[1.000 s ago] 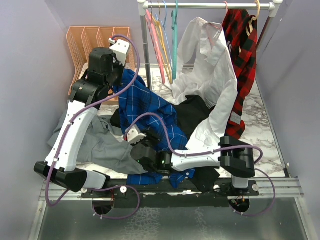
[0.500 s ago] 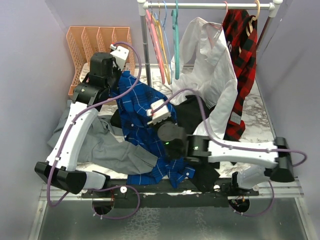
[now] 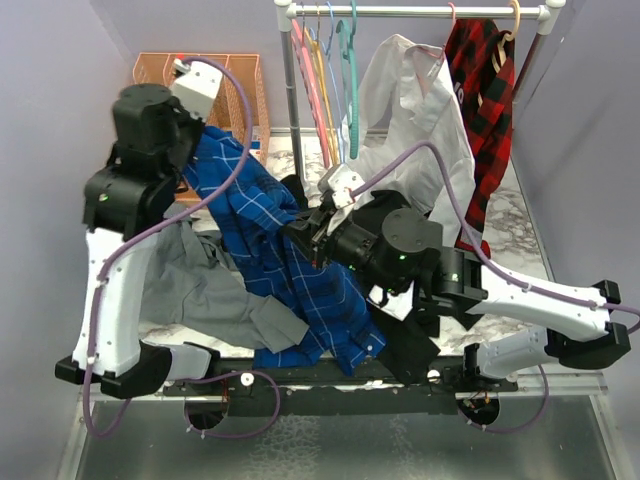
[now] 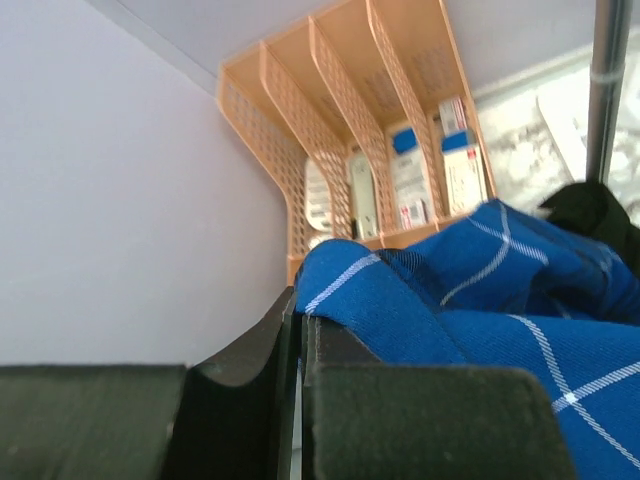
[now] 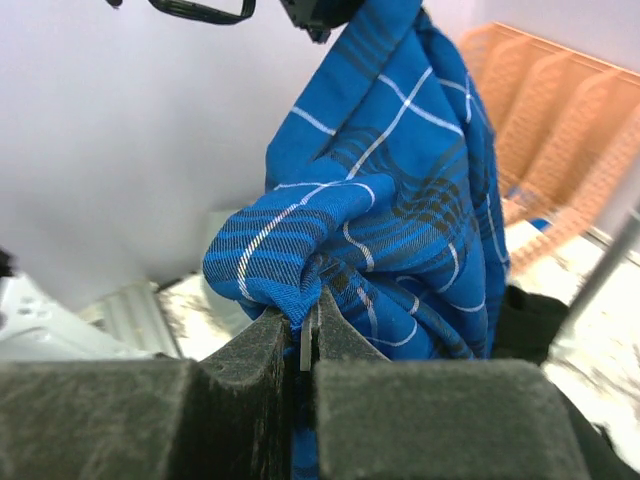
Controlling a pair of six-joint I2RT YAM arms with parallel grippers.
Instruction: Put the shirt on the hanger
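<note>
We are counting two arms, one blue plaid shirt [image 3: 270, 250], and what looks like four bare hangers crowding together at the left end of the rail [image 3: 420, 12], the teal hanger [image 3: 352, 100] among them; they are overlapping, so we are not sure of that count. Two more shirts, a white one [image 3: 420, 130] and a red-and-black plaid one [image 3: 485, 100], are hanging further right, and a grey shirt [image 3: 200, 290] is lying along the left edge of the surface [image 3: 520, 240]. From above, cloth is hiding the fingertips of the left gripper [image 4: 300, 320], and we cannot make out the blue shirt's collar or buttons. The wrist views are showing both grippers clamped on it: the left is pinching a bunch up by the far left corner, in front of the orange organiser [image 3: 250, 75], and the right gripper [image 5: 305, 325] is pinching a rolled fold over the middle. The shirt is stretching crumpled between them, its tail trailing to the near edge.
</note>
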